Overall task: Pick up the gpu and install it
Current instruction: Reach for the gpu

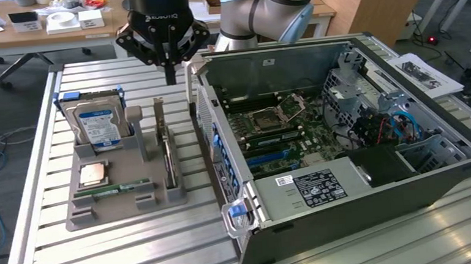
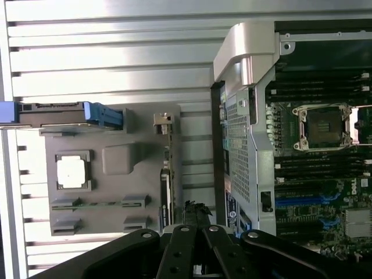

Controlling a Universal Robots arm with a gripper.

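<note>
Standing on edge: thin, flat gpu (image 1: 167,153).

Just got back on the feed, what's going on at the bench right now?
The arm's end effector hangs shut and empty above the gap between the gray parts tray and the open computer case. The gpu stands on edge in its tray slot, not yet picked up. The end effector is close to the gpu but not touching it.
</note>
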